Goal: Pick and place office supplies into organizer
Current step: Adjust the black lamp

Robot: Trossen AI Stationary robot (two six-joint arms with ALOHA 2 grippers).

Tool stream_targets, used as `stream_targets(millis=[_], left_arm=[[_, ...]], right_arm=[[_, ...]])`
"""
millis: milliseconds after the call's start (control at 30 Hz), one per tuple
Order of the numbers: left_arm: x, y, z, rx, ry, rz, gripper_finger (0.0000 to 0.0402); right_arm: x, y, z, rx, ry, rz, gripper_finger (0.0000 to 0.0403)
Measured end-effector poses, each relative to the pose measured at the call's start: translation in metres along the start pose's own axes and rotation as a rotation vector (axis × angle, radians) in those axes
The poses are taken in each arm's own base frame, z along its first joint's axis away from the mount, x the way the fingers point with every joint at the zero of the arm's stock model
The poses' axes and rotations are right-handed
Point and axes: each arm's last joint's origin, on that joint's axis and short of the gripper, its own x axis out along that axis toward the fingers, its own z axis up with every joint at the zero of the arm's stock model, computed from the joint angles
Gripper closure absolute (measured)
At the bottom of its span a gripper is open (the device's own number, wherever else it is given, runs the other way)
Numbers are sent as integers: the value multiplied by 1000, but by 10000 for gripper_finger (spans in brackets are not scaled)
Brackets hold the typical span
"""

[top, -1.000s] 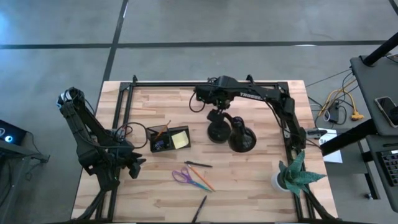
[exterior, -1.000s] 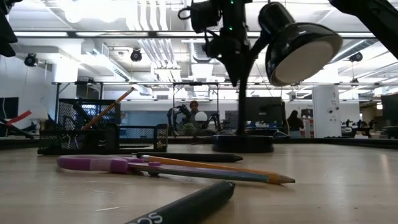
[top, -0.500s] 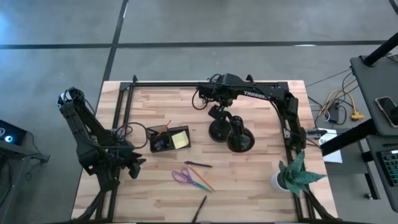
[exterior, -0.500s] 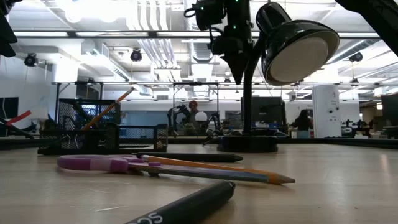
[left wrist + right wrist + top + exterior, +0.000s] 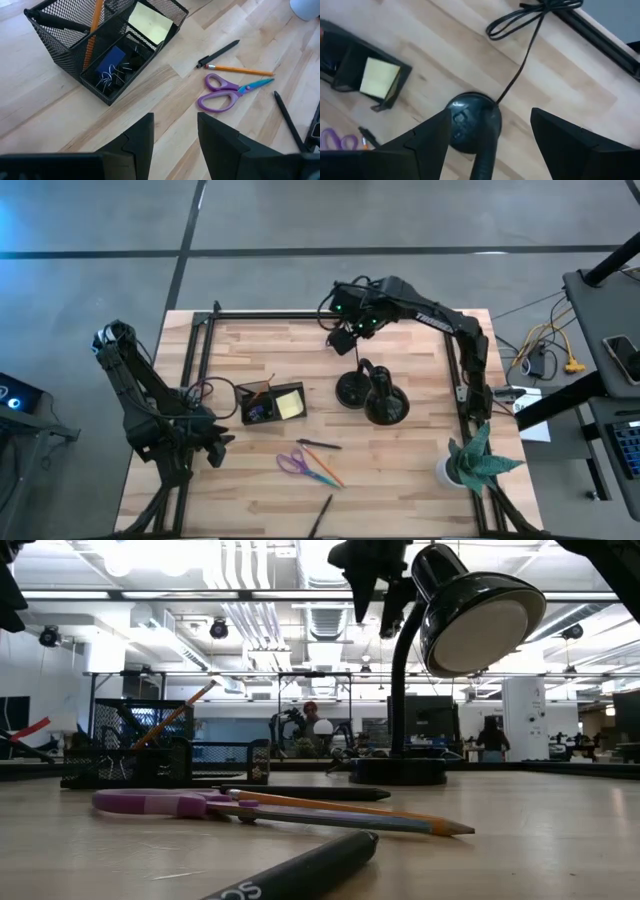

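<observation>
Three compartments show in the mesh organizer point(image 5: 271, 403), left of table centre: yellow sticky-note pad point(image 5: 149, 23), an orange pencil point(image 5: 92, 33) leaning upright, and a blue item with dark clips point(image 5: 111, 70). At its 5 o'clock lie purple-handled scissors point(image 5: 296, 463), a second pencil point(image 5: 325, 469) and a black pen point(image 5: 318, 444); another pen point(image 5: 322, 514) sits at the near edge. Left gripper point(image 5: 213, 446) rests at the organizer's 8 o'clock, fingers parted, empty. Right gripper point(image 5: 347, 340) hovers above the lamp point(image 5: 375, 392), jaws wide, holding nothing.

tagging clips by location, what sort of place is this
Probably a robotics lab in an open-plan office: a wooden table on a bare concrete floor, exposed ceiling ducts, and desks with monitors behind.
</observation>
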Motion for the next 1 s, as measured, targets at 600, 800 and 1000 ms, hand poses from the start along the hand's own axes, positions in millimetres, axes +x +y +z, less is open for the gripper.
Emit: stream_targets(millis=[600, 800, 1000], left_arm=[[3, -2, -2, 41, -28, 11, 269], [3, -2, -2, 39, -27, 8, 269], [3, -2, -2, 80, -27, 7, 269]], right_arm=[[-59, 75, -116, -284, -361, -143, 145], [-89, 81, -151, 37, -620, -77, 155], [-79, 102, -189, -198, -228, 85, 165]])
